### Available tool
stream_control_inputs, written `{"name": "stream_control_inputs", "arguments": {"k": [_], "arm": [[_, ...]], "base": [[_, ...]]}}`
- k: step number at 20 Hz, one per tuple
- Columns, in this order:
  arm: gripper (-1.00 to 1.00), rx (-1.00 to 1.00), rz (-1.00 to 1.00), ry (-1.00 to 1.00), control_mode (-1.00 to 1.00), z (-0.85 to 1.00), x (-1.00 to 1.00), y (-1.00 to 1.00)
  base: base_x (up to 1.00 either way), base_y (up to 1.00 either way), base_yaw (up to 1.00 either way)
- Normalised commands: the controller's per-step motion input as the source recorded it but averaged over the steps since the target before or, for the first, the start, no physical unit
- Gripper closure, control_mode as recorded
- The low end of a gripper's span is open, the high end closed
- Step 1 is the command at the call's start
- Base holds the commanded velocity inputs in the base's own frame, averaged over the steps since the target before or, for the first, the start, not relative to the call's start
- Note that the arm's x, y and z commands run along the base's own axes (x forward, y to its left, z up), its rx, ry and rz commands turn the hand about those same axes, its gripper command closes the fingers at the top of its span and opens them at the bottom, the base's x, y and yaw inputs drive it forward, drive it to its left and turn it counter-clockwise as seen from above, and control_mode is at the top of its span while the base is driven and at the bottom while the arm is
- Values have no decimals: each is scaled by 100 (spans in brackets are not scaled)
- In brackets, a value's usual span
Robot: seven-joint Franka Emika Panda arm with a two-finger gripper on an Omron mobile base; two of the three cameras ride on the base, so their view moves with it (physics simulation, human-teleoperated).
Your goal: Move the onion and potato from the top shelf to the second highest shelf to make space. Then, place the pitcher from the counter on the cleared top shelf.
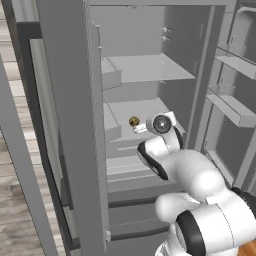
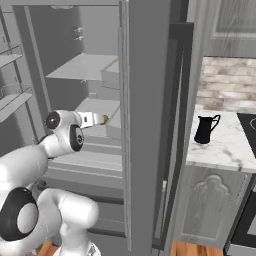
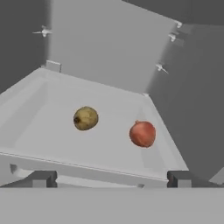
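The potato (image 3: 85, 118), brown-yellow and mottled, and the red-orange onion (image 3: 142, 133) lie side by side on the second highest shelf (image 3: 48, 131), onion to the right. My gripper (image 3: 113, 179) is open just outside this shelf's front edge, with nothing between its fingers. From the left base the potato (image 1: 134, 121) sits on that shelf (image 1: 125, 107) just past my gripper (image 1: 140, 128). The top shelf (image 1: 150, 67) above is bare. The black pitcher (image 2: 205, 129) stands on the marbled counter (image 2: 227, 147), right of the fridge.
The fridge's open left door stands close on the left. Its other open door with bins (image 1: 232, 107) is on the right. Drawers (image 1: 125, 167) lie below the arm. A black stovetop (image 2: 248, 125) borders the counter.
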Motion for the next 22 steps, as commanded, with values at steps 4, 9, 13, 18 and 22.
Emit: {"name": "stream_control_inputs", "arguments": {"k": [4,9,13,18,22], "arm": [[-100,3,0,0,-100,76,-99,19],[-100,15,0,1,-100,89,-100,-1],[-100,13,0,8,-100,73,-91,0],[-100,4,2,16,-100,47,-100,0],[-100,0,7,24,-100,52,-91,-1]], "base": [[0,0,0],[0,0,0],[0,0,0],[0,0,0],[0,0,0]]}}
